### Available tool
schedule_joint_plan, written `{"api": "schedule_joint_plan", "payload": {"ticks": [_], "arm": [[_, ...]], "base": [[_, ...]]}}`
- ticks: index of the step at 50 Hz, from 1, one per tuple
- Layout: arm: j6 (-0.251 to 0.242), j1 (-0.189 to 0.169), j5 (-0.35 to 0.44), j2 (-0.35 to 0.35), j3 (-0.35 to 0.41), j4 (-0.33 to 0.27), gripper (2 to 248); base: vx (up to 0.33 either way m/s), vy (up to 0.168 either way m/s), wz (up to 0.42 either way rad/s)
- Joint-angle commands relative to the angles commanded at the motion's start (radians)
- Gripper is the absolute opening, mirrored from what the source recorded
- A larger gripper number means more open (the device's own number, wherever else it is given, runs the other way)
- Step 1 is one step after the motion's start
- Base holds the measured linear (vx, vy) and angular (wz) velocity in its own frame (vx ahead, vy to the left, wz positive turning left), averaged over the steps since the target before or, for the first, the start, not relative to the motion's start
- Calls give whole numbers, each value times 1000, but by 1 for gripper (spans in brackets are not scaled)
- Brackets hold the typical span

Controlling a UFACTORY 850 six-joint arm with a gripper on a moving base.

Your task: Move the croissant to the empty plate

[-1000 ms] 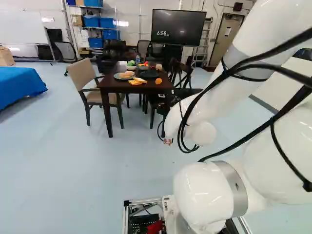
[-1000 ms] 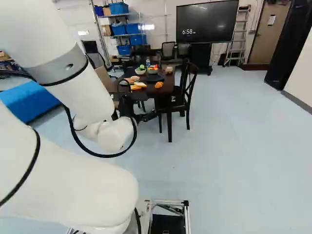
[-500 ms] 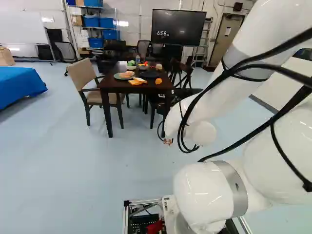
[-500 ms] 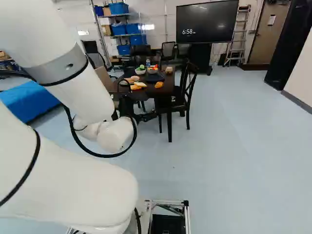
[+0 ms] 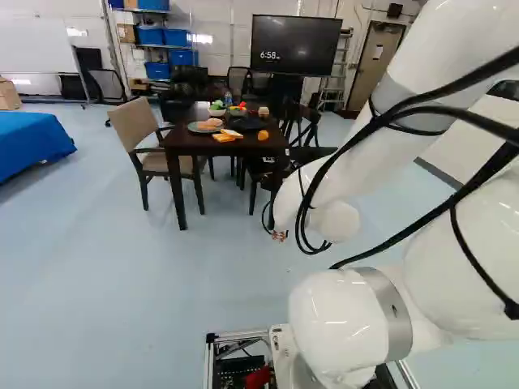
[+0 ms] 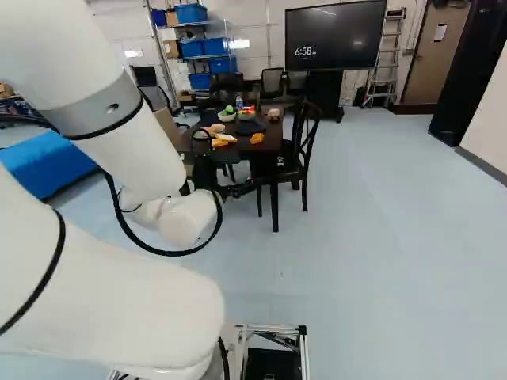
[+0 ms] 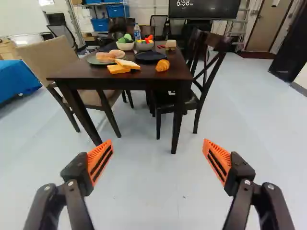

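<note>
In the right base view my gripper (image 6: 238, 190) reaches out low, short of the dark table (image 6: 272, 147). The wrist view shows the gripper (image 7: 158, 160) open, its orange pads wide apart with only floor visible between them. Ahead of it and higher, the croissant (image 7: 162, 65) lies on the tabletop near its front edge. Just behind the croissant is a dark, empty plate (image 7: 150, 56). A green plate (image 7: 92, 61) holding bread-like pieces stands beside the dark one, across the sandwich-like slices (image 7: 118, 69).
Two bowls (image 7: 125, 46) (image 7: 144, 46) with colourful food and a bottle (image 7: 137, 32) stand farther back on the table. A beige chair (image 5: 135, 130) is at one side, a dark wooden chair (image 6: 304, 150) at the other. A blue-covered surface (image 5: 32, 144) lies at the left.
The base has turned very slightly: the room and table have shifted a little to the left in both base views. The arm holds the same pose over its lowest joint.
</note>
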Motion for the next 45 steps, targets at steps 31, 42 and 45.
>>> {"api": "schedule_joint_plan", "payload": {"ticks": [31, 42, 45], "arm": [[0, 0, 0, 0, 0, 0, 247], [0, 0, 0, 0, 0, 0, 247], [0, 0, 0, 0, 0, 0, 247]], "base": [[167, 0, -22], [214, 57, -30], [215, 78, -33]]}}
